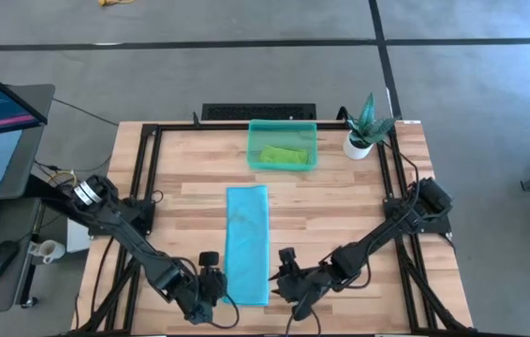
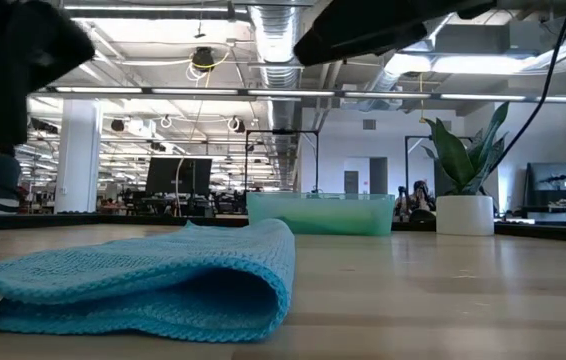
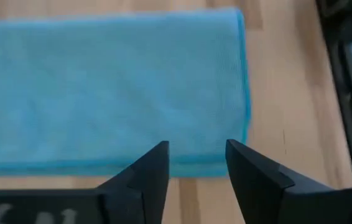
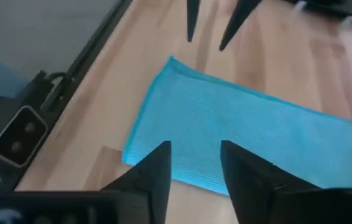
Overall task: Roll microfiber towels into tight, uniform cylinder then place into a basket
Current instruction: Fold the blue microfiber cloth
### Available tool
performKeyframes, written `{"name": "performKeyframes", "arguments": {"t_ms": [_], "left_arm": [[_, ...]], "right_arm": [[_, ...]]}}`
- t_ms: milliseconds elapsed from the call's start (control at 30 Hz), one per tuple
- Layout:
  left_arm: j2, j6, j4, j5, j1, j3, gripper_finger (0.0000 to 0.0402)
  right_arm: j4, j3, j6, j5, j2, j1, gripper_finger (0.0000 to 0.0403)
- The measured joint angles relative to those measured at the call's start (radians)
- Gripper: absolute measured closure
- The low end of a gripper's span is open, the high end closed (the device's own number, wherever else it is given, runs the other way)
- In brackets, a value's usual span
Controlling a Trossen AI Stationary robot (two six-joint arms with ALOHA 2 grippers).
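Note:
The light turquoise towel [image 1: 247,241] lies flat on the wood table, folded into a long strip running from near to far. In the low view its folded edge [image 2: 273,290] faces right. My left gripper [image 3: 198,155] hovers open at the strip's near left corner. My right gripper [image 4: 196,155] hovers open at its near right corner. Neither touches the cloth. The lime green towel [image 1: 284,155] lies bunched inside the teal basket [image 1: 254,150] at the far middle of the table.
A white pot with a green plant [image 1: 363,126] stands right of the basket, near the far right corner. Black frame rails [image 1: 143,178] run along both sides of the table. Bare wood lies on either side of the strip.

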Motion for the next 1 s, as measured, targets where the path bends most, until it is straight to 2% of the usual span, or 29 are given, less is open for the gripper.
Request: {"name": "performKeyframes", "arguments": {"t_ms": [167, 300, 533, 667, 1000], "left_arm": [[0.071, 0.040, 0.099, 0.102, -0.015, 0.000, 0.0250], [0.110, 0.076, 0.148, 0.121, -0.016, 0.000, 0.0252], [0.174, 0.084, 0.147, 0.112, -0.012, 0.000, 0.0253], [0.189, 0.086, 0.147, 0.105, -0.001, 0.002, 0.0253], [0.190, 0.077, 0.211, 0.158, 0.117, 0.001, 0.0253]], "right_arm": [[0.040, 0.000, -0.102, -0.108, 0.000, -0.029, 0.0205], [0.040, -0.005, -0.117, -0.156, -0.001, -0.052, 0.0192], [0.059, -0.010, -0.145, -0.218, 0.008, -0.070, 0.0194], [0.063, -0.013, -0.170, -0.218, 0.036, -0.072, 0.0195], [0.050, -0.010, -0.164, -0.248, 0.078, -0.066, 0.0203]]}}
